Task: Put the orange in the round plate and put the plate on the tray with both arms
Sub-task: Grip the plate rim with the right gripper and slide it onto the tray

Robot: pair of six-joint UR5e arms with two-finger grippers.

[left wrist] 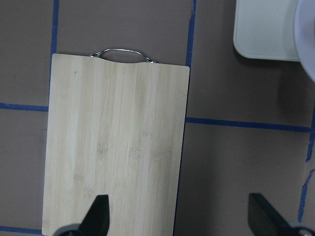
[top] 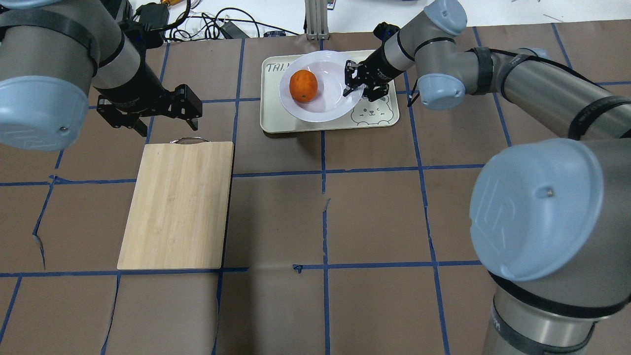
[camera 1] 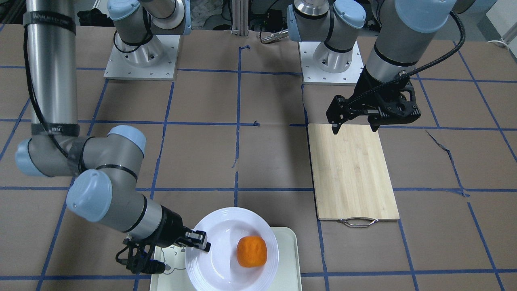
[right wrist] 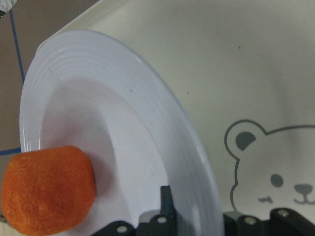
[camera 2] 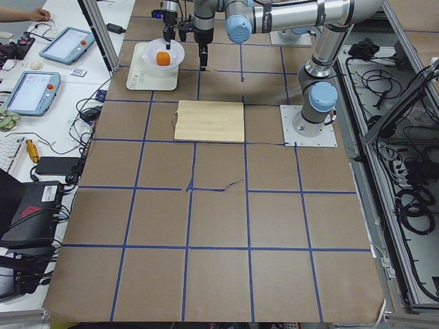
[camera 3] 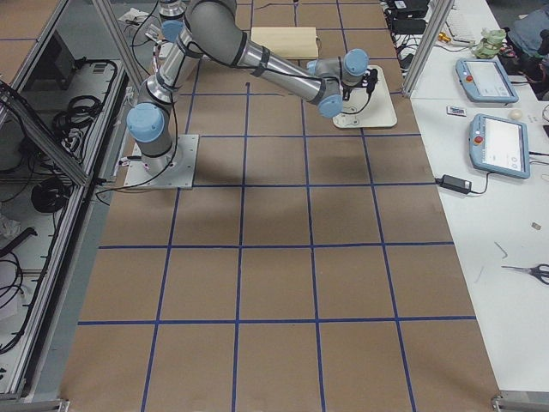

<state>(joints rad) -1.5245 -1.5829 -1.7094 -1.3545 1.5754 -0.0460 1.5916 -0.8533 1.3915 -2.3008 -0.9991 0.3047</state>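
The orange (camera 1: 251, 251) (top: 303, 86) (right wrist: 47, 189) lies in the round plate (camera 1: 218, 246) (top: 330, 106) (right wrist: 123, 118), left of centre in the overhead view. The plate is over the tray (camera 1: 288, 258) (top: 276, 118) (right wrist: 246, 64), tilted, with one edge overhanging the tray's rim. My right gripper (camera 1: 198, 241) (top: 354, 84) (right wrist: 197, 216) is shut on the plate's rim, above the bear face. My left gripper (camera 1: 355, 128) (top: 167, 129) (left wrist: 179, 211) hangs open and empty over the wooden board's middle, well apart from the plate.
A wooden cutting board (camera 1: 351, 173) (top: 177, 202) (left wrist: 118, 147) with a metal handle lies on the brown paper under my left gripper. Both arm bases stand at the table's robot side. Tablets and cables sit on side benches beyond the tray.
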